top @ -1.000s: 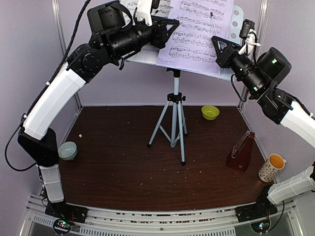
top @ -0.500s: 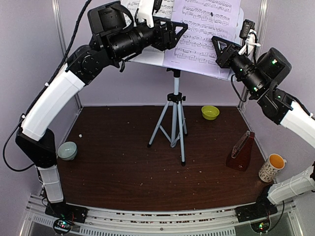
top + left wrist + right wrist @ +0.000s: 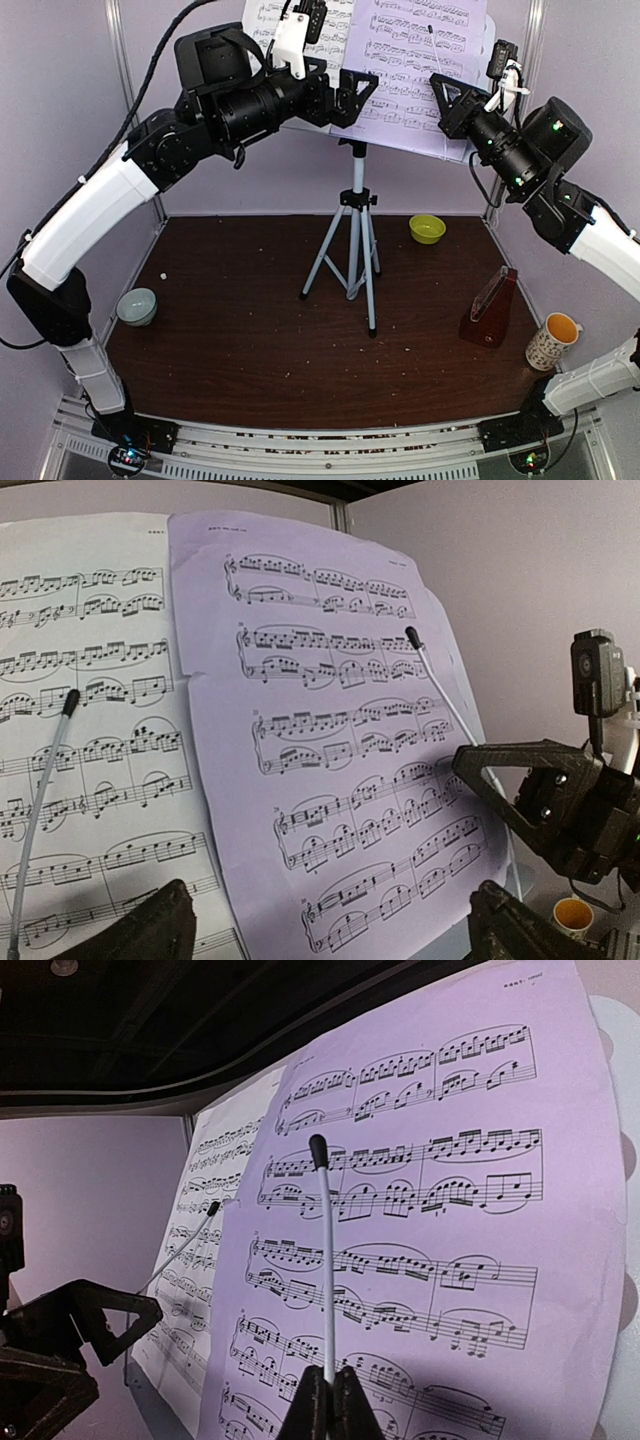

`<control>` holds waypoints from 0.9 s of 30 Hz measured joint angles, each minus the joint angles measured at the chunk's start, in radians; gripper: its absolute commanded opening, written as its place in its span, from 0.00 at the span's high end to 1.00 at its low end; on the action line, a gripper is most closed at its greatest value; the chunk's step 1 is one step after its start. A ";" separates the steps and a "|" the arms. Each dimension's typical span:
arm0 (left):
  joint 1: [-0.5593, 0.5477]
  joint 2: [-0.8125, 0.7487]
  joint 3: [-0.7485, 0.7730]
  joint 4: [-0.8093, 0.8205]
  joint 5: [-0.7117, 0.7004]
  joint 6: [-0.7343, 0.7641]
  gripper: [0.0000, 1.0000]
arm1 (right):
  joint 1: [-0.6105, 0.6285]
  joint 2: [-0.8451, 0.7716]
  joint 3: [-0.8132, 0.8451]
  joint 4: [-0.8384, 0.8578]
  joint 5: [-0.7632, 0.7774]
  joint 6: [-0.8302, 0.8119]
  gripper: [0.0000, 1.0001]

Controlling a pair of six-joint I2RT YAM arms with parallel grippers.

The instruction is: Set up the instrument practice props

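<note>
Now the left gripper (image 3: 352, 92) gapes wide before two pages (image 3: 340, 780) on the stand (image 3: 355, 235), mid-table (image 3: 230, 330). The right gripper (image 3: 330, 1395) is closed, tips at a thin white rod (image 3: 325, 1260) lying over one page. The metronome (image 3: 490, 310) stands right of the tripod.

Both sheet-music pages are thin matt paper, the white page (image 3: 90, 680) at the left of the left wrist view and the lilac-tinted page (image 3: 340, 780) at its centre, which bears a smooth white page-holder rod (image 3: 328, 1260) with a dull black tip. In the middle of the top view the tripod (image 3: 357, 175) is bright, faintly shiny metal on a dark brown, wood-look table (image 3: 230, 330) of low sheen flecked with pale specks. At lower right the metronome (image 3: 490, 310) looks red-brown under clear glossy plastic, the mug (image 3: 553, 340) glazed.
</note>
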State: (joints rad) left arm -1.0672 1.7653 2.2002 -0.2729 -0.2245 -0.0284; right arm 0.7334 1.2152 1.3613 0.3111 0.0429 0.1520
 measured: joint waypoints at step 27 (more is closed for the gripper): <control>-0.104 0.124 0.095 0.097 -0.623 0.370 0.02 | 0.000 -0.002 -0.005 0.005 -0.003 -0.015 1.00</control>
State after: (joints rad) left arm -1.1713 1.8889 2.2951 -0.1764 -0.8471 0.3412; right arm 0.7334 1.2133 1.3563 0.3161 0.0399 0.1371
